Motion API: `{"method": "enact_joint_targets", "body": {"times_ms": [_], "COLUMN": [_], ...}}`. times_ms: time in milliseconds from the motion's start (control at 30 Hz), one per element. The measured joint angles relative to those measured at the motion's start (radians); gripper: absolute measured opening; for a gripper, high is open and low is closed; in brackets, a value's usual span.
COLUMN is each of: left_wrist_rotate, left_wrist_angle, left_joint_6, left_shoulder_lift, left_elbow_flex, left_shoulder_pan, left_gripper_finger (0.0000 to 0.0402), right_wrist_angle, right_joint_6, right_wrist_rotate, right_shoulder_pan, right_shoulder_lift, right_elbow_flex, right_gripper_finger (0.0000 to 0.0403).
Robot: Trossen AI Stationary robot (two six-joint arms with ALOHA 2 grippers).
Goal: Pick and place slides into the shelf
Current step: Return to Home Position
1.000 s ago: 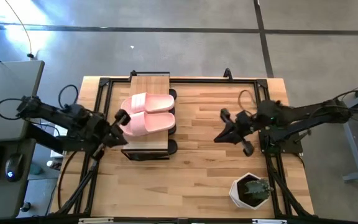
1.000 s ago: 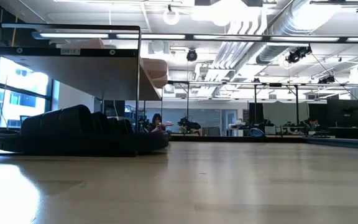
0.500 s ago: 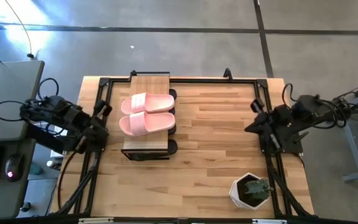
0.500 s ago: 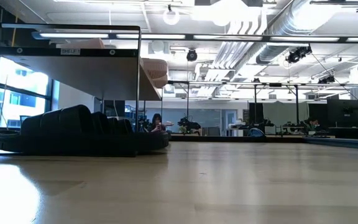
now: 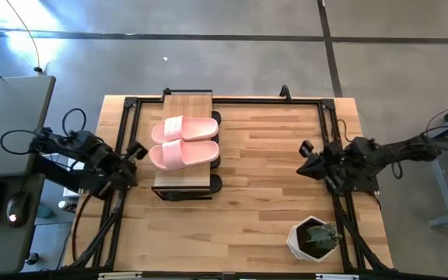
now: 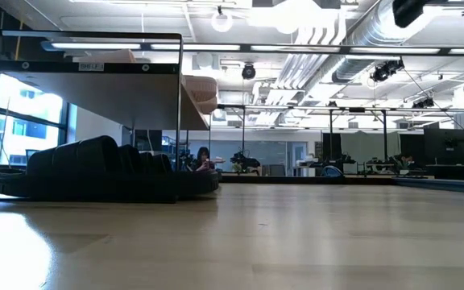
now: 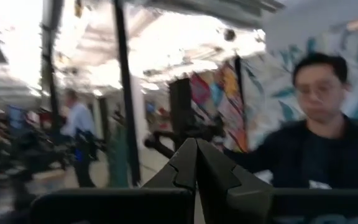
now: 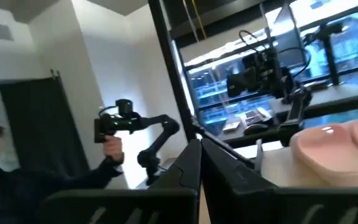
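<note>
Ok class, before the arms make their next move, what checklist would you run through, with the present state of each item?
1. Pale pink pair lying on top of the shelf: ok.
2. Black slides under the shelf plank: ok; how many, cannot tell.
3. Left gripper shut, empty, apart from the shelf: ok.
4. Right gripper shut, empty, apart from the shelf: ok.
5. Plant pot apart from the right gripper: ok.

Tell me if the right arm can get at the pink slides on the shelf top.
Probably yes: the pink slides lie uncovered on the shelf, and only bare table lies between them and the right gripper.
</note>
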Motion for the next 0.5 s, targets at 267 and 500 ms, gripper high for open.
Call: {"method": "enact_joint_targets", "body": {"times_ms": [267,500], "left_wrist_rotate": [0.072,0.032], "left_wrist_angle": [0.04,0.14], "left_joint_6": [-0.018,0.006], "left_shoulder_lift": [0.078,0.085], "left_elbow_flex": [-0.073,-0.17], "left_shoulder_pan": [0.0,0.0], "left_gripper_finger": [0.0,0.0], "right_wrist_angle": [0.193,0.318], "right_joint_6": [0.123,0.071], "right_wrist_rotate": [-0.186,-0.301], "right_shoulder_pan": [-0.125,-0.195], "right_shoulder_lift": [0.114,0.168], "right_elbow_flex": [-0.101,-0.131], "right_gripper_finger": [0.0,0.0]}}
